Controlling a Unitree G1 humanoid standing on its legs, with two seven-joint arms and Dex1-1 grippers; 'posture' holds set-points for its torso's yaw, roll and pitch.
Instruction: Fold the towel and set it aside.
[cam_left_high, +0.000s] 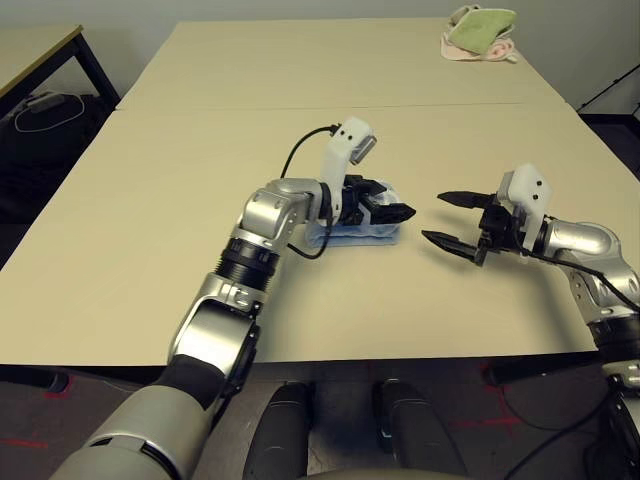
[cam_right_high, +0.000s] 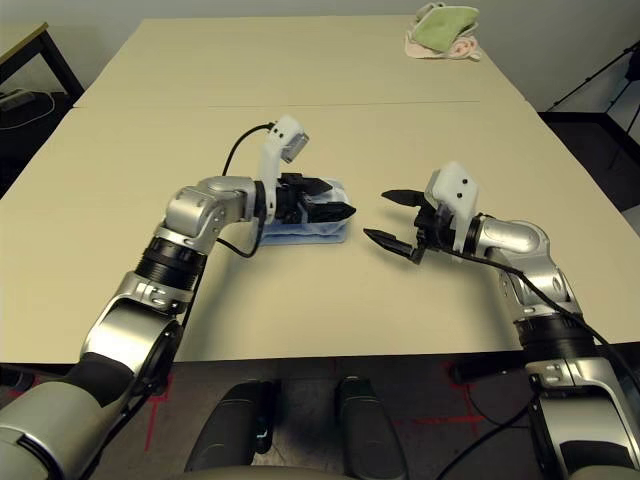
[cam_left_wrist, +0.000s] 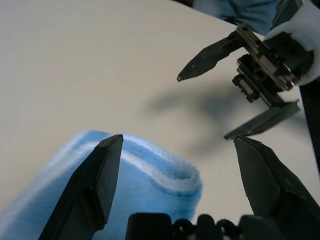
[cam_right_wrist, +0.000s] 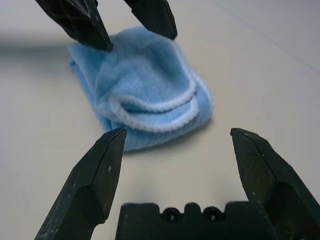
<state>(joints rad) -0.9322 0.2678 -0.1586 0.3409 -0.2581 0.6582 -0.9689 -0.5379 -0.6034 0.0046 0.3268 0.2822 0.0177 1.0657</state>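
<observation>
Hovering, left claw (cam_left_high: 392, 207): over the folded towel, both black fingers spread wide, nothing between them; tips point toward the right claw.
Left claw fingers (cam_left_wrist: 102, 175): one lies above the towel's blue pile, the other stands past its end over bare counter; whether either touches the cloth cannot be told.
Right claw (cam_right_high: 392, 219): held apart from the towel, to the robot's right of it, fingers spread wide and empty, tips facing the towel and the left claw.
Gap between claws: a strip of bare counter; the two sets of tips are near but not touching.
Towel (cam_right_wrist: 145, 95): light blue terry, folded into a small thick bundle, white stitched edging curving along the end that faces the right claw; lies flat near the middle of the near counter.
Counter (cam_left_high: 150, 200): pale beige top, a seam running across it beyond the towel.
Pile of cloths (cam_left_high: 478, 32): green over pink, bundled at the far right corner of the counter, well apart from the towel and both claws.
</observation>
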